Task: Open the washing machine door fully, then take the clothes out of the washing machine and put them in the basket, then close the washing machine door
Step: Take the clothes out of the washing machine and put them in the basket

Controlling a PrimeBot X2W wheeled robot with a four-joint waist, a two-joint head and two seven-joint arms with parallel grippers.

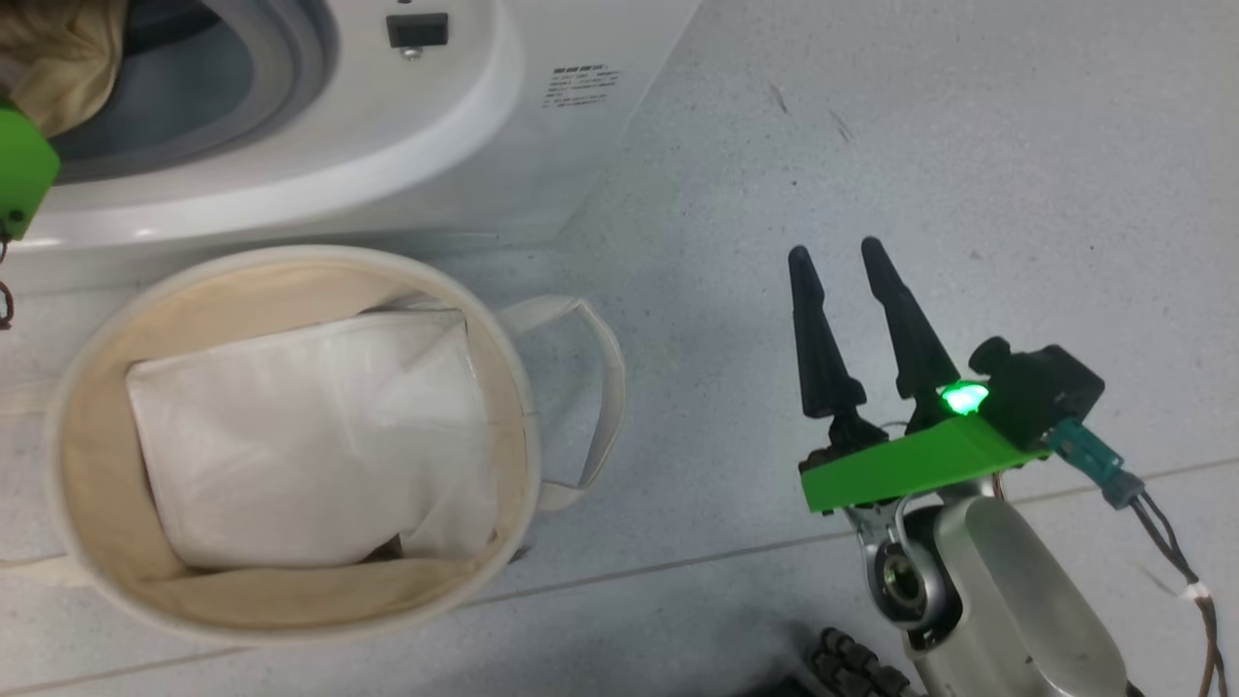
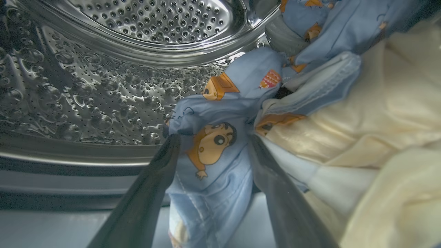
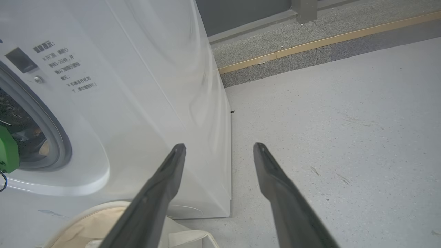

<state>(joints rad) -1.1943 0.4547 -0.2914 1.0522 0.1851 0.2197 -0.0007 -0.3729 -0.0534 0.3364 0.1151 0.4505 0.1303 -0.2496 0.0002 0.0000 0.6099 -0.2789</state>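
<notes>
The washing machine (image 1: 455, 145) (image 3: 137, 103) stands at the top left of the head view, its grey-rimmed mouth (image 1: 290, 77) uncovered; the door is out of view. In the left wrist view my left gripper (image 2: 212, 142) is inside the steel drum (image 2: 103, 86), open, with a fold of the clothes (image 2: 248, 72), blue with a cartoon boy in orange, lying between its fingers (image 2: 151, 193). Cream cloth (image 2: 389, 103) is heaped to the right of it. The basket (image 1: 508, 387) (image 3: 79, 217) sits on the floor before the washer. My right gripper (image 1: 834, 250) (image 3: 218, 146) hovers open over bare floor, right of the basket.
A flat white sheet (image 1: 310, 436) lies inside the basket. Cream cloth (image 1: 58, 58) shows at the drum mouth, beside my left wrist's green mount (image 1: 19, 174) (image 3: 7, 155). A raised grey kerb with a yellow strip (image 3: 310, 44) runs behind the washer. Grey floor (image 1: 871, 116) spreads to the right.
</notes>
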